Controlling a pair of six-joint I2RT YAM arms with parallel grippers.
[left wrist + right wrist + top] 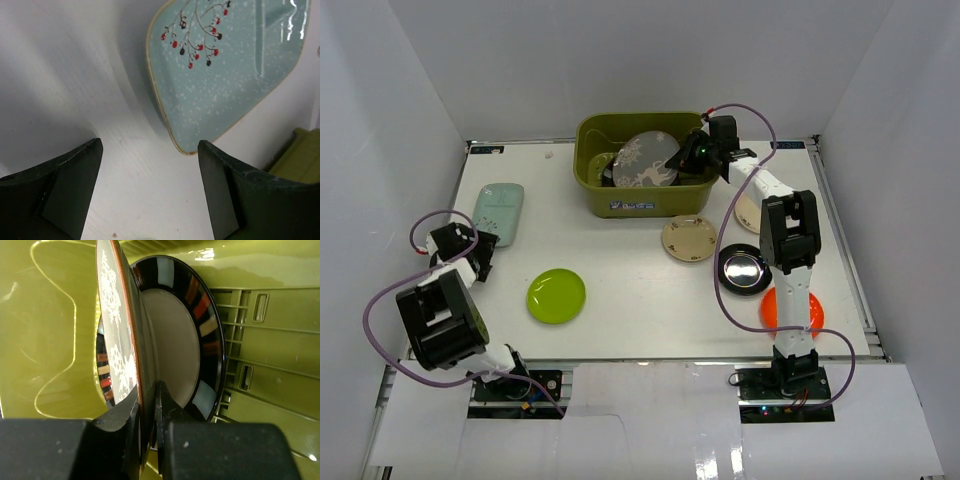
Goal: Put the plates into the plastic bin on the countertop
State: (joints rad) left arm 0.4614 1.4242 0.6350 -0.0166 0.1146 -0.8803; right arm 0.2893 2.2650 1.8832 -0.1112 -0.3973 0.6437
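The right gripper [148, 401] is clamping the rim of the grey plate [117, 325], which is standing on its edge between the jaws, inside the bin [270, 370]. A dark-rimmed plate [172, 340] is leaning just behind the grey plate, on the far side of the jaws.

So I judge that one plate is already placed and a second one is arriving but is not yet released. Six are lying outside on the countertop [620, 330]: the mint plate [225, 75], the green plate [557, 295], a cream plate [688, 239], a second cream plate [748, 214] half hidden by the right arm, the black plate [745, 268] and the orange plate [782, 312].

The left gripper [149, 147] is hanging with its jaws wide apart and holding nothing. The mint plate is lying ahead of them, a little toward the right jaw, with its near corner pointing at the gap but not inside it.

The bin wall is standing close on one side of the grey plate, while the slatted side is giving more room for lowering. The mint plate's thin rim is lying flat on the countertop, so catching this edge is probably needing a low, careful approach. The side wall [380, 150] is limiting room beside the left arm.
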